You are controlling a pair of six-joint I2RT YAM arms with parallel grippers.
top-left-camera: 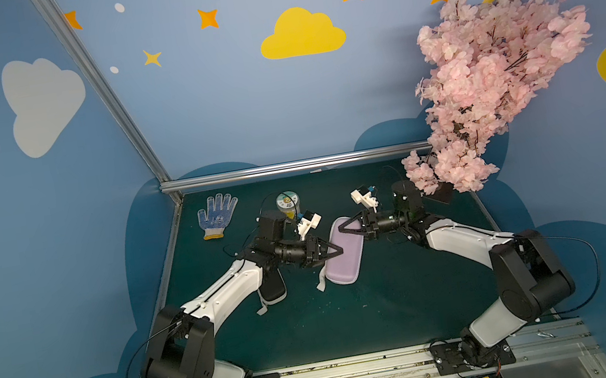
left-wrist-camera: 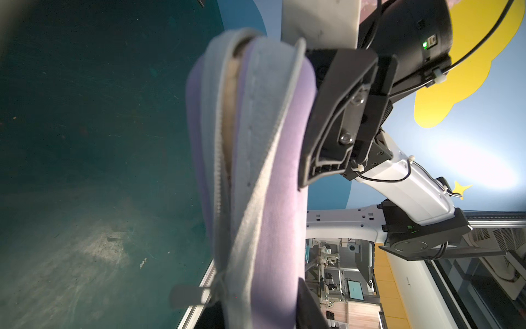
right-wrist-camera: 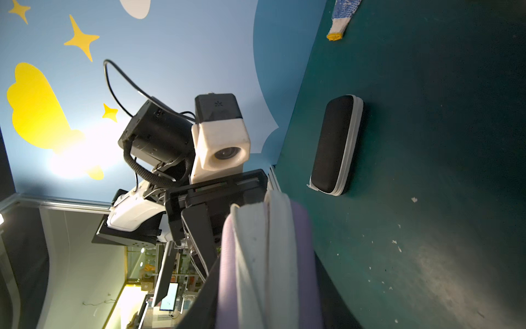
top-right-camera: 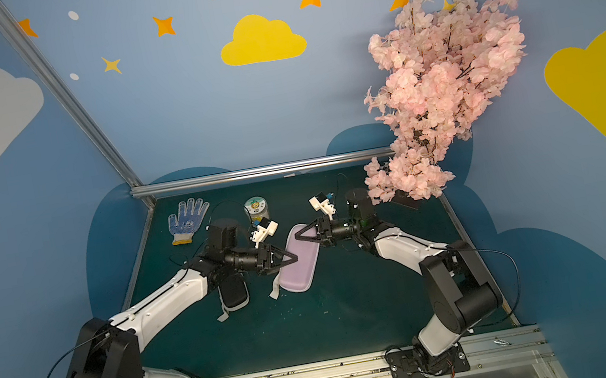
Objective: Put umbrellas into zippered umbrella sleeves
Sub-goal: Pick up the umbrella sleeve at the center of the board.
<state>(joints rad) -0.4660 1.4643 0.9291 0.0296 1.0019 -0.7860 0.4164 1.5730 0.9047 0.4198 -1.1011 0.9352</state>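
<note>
The green mat lies bare toward 6 o'clock, leaving working room. At its centre the lilac sleeve is pinned from two sides, likely to steady it for zipping: left gripper clenched on its 9 o'clock edge, right gripper on its 12 o'clock end. Its zip gap shows beige, umbrella or lining unclear. The zipped black sleeve rests at 8 o'clock.
</note>
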